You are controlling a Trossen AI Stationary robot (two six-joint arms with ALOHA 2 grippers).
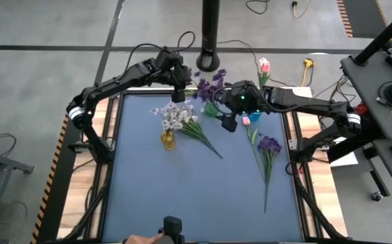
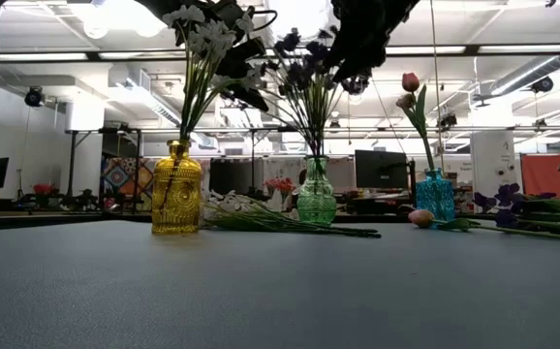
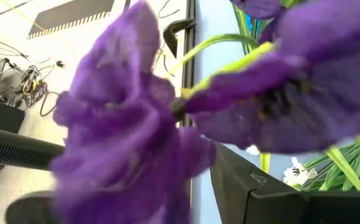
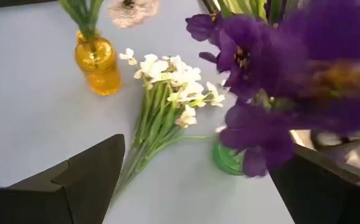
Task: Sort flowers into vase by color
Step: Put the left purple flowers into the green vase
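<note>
vases (image 2: pixel 177 189): I count three
loose white sprays (image 1: pixel 197 132): one
loose purple sprigs (image 1: pixel 269 150): one
loose pink buds (image 1: pixel 246 120): one

Grey floor (image 1: pixel 40 27) with cables; ceiling strip lights (image 2: pixel 474 48); monitors (image 2: pixel 380 168) behind.

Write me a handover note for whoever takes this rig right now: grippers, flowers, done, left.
Left gripper: shut, by the purple blossoms.
Right gripper: open, empty, beside the green vase.
Done: white sprigs in the yellow vase, purple blossoms in the green vase, one pink tulip in the blue vase.
Left on the table: white bunch, pink bud, purple sprig.
</note>
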